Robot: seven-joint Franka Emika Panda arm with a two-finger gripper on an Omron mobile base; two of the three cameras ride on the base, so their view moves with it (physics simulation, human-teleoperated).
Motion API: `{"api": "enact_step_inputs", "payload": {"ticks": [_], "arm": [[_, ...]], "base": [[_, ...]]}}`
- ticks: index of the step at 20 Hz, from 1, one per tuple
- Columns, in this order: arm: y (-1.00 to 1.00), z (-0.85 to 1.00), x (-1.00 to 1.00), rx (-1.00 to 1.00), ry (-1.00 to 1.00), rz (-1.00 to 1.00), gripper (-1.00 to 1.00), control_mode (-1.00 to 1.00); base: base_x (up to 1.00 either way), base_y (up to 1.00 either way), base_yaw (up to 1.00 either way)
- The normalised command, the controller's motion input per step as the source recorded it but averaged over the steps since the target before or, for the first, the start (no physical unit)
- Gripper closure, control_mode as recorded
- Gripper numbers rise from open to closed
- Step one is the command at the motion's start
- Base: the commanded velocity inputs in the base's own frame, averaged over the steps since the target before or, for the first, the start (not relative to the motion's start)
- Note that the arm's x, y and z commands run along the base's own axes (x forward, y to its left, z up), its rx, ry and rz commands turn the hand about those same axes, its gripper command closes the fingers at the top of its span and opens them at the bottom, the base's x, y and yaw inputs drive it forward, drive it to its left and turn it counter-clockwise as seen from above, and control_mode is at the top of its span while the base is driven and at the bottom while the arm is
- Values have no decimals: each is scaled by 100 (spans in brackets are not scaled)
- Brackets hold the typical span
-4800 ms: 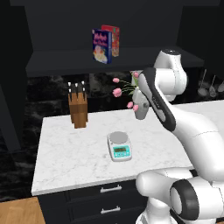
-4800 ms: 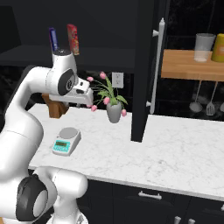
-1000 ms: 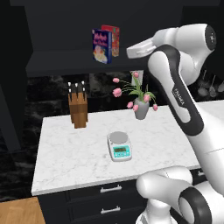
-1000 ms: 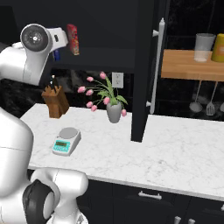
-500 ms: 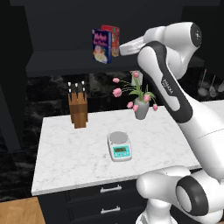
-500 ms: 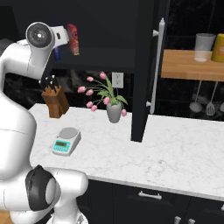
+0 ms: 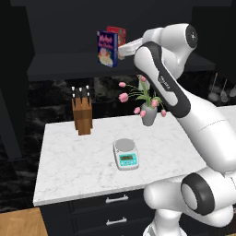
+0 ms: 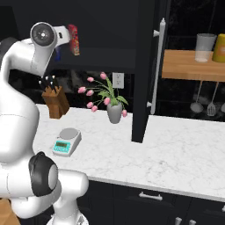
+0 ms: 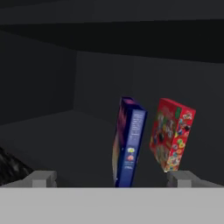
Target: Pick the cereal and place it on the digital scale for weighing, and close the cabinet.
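With its doors swung open, the cabinet (image 8: 145,66) carries on its shelf the cereal (image 7: 106,48), upright near the front edge, and the red cereal box (image 9: 171,133) just beside it toward the back. On the counter (image 7: 69,170), the knife block (image 7: 82,116) sits near the back edge, the flower vase (image 7: 148,115) likewise, and the digital scale (image 7: 126,154) nearer the front edge. Raised to shelf level, the gripper (image 9: 111,177) has its jaws spread wide, holding nothing, the cereal apparently just ahead between them.
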Motion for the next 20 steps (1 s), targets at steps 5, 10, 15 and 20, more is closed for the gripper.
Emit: {"api": "enact_step_inputs", "payload": {"ticks": [5,10,15,20], "arm": [[0,0,31,0,0,0,-100,-100],[0,0,25,0,0,0,-100,-100],[3,0,26,0,0,0,-100,-100],[12,0,25,0,0,0,-100,-100]], "base": [[0,0,0],[0,0,0],[0,0,0],[0,0,0]]}}
